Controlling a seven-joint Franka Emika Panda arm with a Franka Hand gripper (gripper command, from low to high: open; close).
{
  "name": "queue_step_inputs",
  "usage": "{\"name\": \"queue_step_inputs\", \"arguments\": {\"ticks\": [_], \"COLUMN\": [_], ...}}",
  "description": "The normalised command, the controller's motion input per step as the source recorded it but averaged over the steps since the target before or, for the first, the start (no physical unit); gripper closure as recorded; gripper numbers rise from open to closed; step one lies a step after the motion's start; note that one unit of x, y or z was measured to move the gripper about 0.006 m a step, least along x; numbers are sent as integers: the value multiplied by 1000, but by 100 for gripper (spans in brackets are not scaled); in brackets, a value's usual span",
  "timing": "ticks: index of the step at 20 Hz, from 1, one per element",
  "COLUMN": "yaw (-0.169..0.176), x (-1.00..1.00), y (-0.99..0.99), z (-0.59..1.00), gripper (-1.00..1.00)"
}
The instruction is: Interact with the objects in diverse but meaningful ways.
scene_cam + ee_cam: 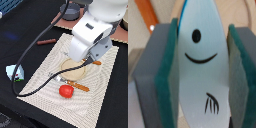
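**White piece clamped over the plate**

Black cloth covered the table [20, 30], and a pale woven mat [95, 107] lay across its middle. On the mat sat a round wooden plate [70, 70], with the arm's white bulk hanging directly over it and hiding only the upper part of it.

The gripper [203, 65] was clenched on the white piece [202, 55], a smooth oblong with a drawn smiling face; the green pads [168, 75] pressed flat against both of its sides. From outside, the piece itself could not be seen, but it hung well above the plate.

The tomato [65, 90] lay on the mat at about six o'clock from the plate, just beside the fork [65, 81] and its wooden handle. The brown stick [46, 41] rested on the black cloth at ten o'clock, well apart, and the carton [16, 73] sat off the mat at nine o'clock.

To handle the piece well, the arm would want to move straight and slowly, since the smooth surface could slide between the pads. Any set-down would best be on bare wood, clear of the fork and the tomato.
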Motion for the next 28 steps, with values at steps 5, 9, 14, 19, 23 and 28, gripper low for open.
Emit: {"name": "queue_step_inputs", "arguments": {"ticks": [5,9,14,19,23,28], "yaw": [0,0,0,0,0,0], "x": [-646,-540,-382,-103,-61,-100], "y": [5,0,0,82,100,129], "z": [-392,-403,-377,-265,-189,-71], "gripper": [100,100,100,100,100,-100]}}
